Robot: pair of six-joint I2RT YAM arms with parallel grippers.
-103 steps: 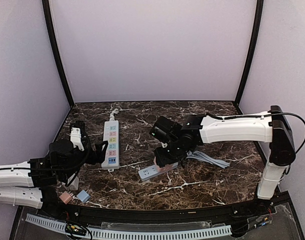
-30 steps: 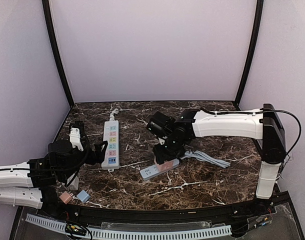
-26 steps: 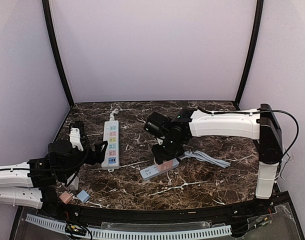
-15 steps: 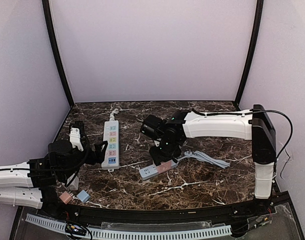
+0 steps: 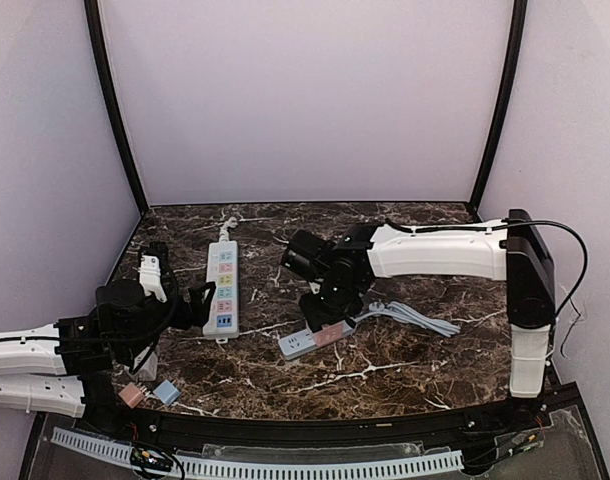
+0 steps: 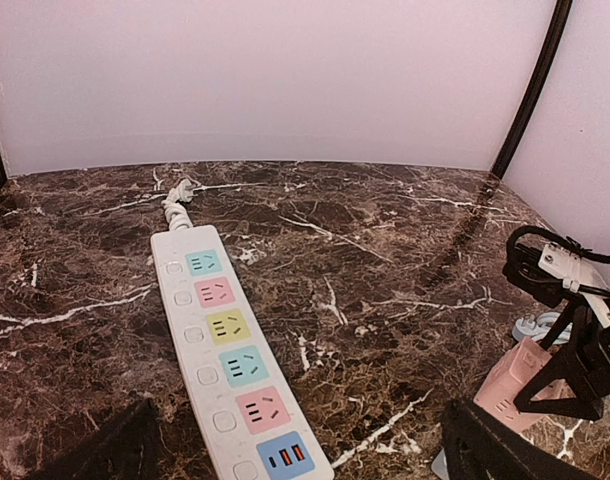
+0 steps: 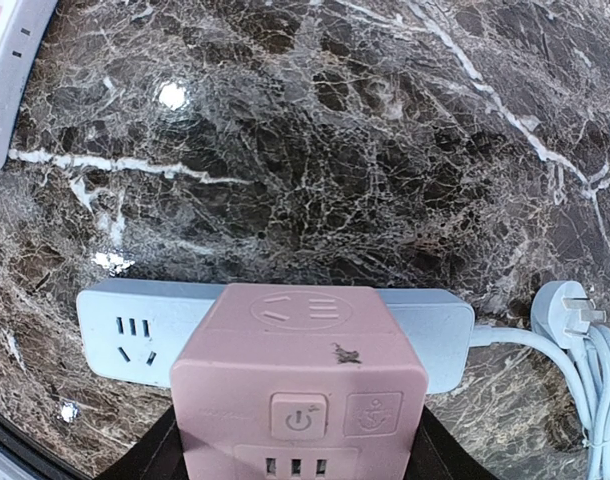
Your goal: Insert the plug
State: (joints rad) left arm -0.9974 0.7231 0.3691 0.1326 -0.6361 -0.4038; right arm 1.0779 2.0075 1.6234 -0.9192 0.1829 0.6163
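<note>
One pink plug [image 7: 299, 360] is sitting clamped in my right gripper [image 7: 297, 455], directly over the blue strip [image 7: 125, 335]. I am judging insertion underway, calling for a straight downward press.

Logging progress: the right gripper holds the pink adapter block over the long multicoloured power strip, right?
No. The right gripper holds the pink adapter block over the short pale-blue strip, not the long multicoloured strip, which lies apart from it. The right wrist view shows this.
</note>
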